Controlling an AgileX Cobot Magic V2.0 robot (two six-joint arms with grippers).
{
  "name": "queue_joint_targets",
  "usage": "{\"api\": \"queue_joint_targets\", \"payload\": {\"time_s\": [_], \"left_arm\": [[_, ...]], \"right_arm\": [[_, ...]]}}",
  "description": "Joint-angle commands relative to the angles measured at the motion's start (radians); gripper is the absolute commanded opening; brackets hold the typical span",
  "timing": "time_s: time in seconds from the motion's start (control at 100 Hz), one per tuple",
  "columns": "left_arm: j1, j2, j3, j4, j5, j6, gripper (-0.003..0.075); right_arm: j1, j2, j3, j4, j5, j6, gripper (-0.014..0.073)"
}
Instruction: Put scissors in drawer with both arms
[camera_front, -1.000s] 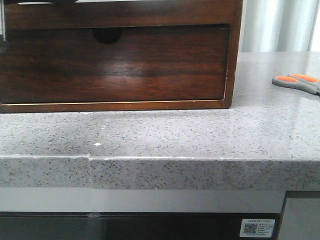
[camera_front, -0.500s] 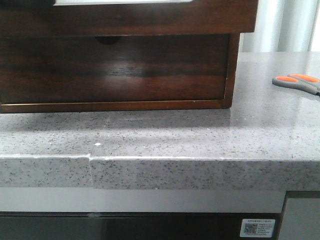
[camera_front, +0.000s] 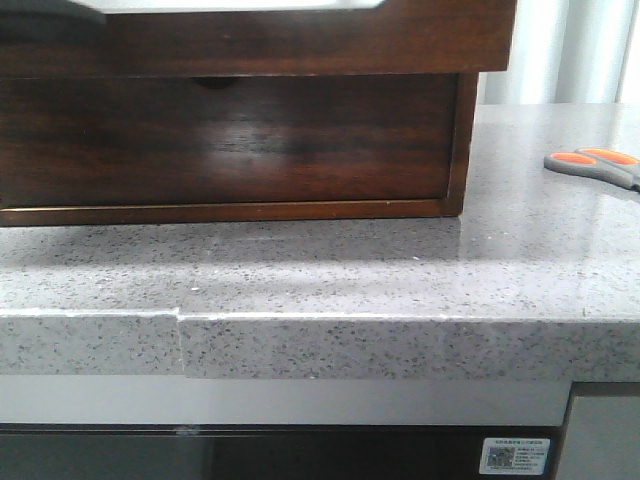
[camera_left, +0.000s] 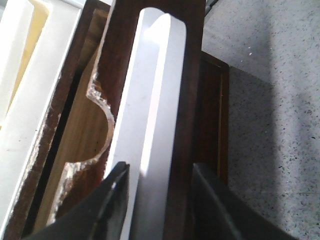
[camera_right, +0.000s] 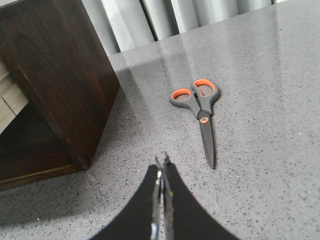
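I see the drawer (camera_front: 250, 40) as dark reddish-brown wood with a glossy, reflective face and a smooth pale strip (camera_left: 150, 115) along its top edge, while the chest (camera_right: 60, 75) around it is the same dark grained wood, with raw, chipped pale wood at the notched front (camera_left: 92, 130) beneath. The table (camera_front: 400, 270) looks to me like polished grey speckled stone, shiny enough to mirror the chest. The scissors (camera_right: 199, 112) have matt grey plastic handles with bright orange lining and dark blades.
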Motion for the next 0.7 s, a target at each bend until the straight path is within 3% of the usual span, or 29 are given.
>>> {"api": "queue_joint_targets", "payload": {"time_s": [0.0, 0.14, 0.42, 0.52, 0.69], "left_arm": [[-0.009, -0.004, -0.024, -0.029, -0.039, -0.018, 0.0304], [-0.009, -0.046, -0.024, -0.051, -0.072, -0.018, 0.0304], [-0.009, -0.238, -0.024, -0.284, -0.085, -0.018, 0.0304], [-0.009, -0.295, -0.024, -0.345, -0.085, -0.018, 0.0304], [-0.009, -0.376, -0.024, -0.389, -0.085, -0.018, 0.0304]], "right_arm": [[0.001, 0.02, -0.029, 0.002, -0.085, -0.008, -0.0071], [0.001, 0.02, -0.029, -0.01, -0.083, -0.008, -0.0071], [0.001, 0.154, -0.142, -0.096, -0.022, -0.009, -0.0055], [0.001, 0.248, -0.203, -0.119, -0.02, -0.009, 0.0035], [0.001, 0.44, -0.31, -0.188, -0.015, -0.009, 0.0288]]}}
